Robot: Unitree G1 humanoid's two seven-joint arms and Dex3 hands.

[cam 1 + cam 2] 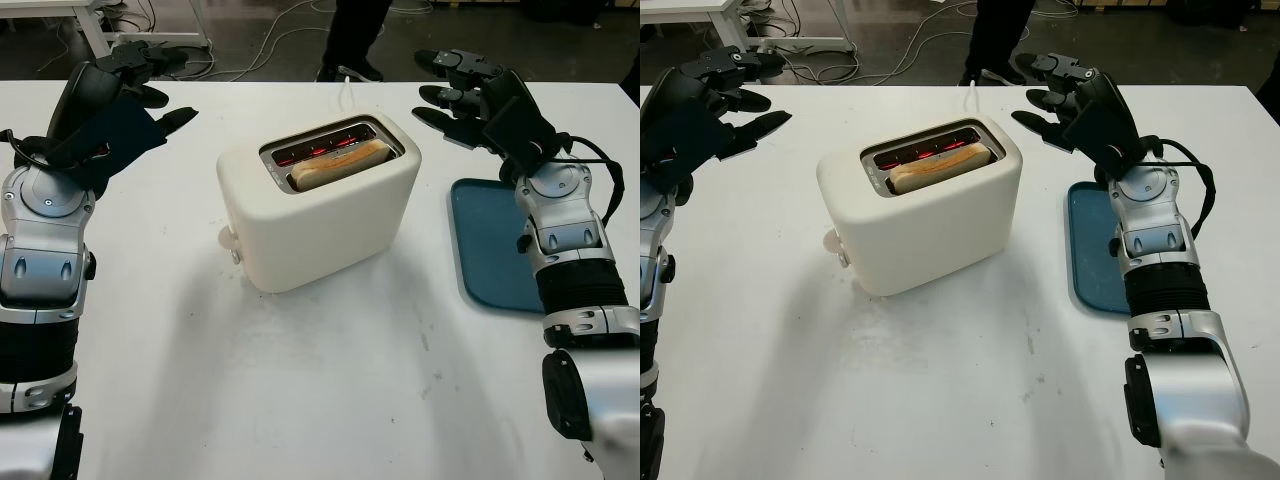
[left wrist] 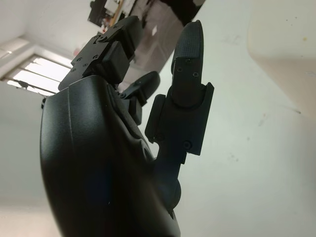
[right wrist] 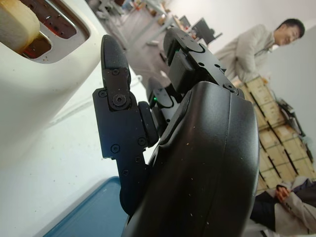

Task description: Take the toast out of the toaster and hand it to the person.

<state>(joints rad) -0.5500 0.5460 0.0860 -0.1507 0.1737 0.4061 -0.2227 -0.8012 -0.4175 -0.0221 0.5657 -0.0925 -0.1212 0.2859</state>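
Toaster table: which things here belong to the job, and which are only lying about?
Belong to the job:
- toast in the toaster
- left robot hand, open
- right robot hand, open
- person behind the table

Lying about:
- blue tray
- cables on the floor

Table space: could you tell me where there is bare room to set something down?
The widest bare stretch of table lies in front of the toaster, between the robot's arms. A narrower strip separates the toaster from the blue tray. The right hand hangs open beside the toaster, above the tray's far end.
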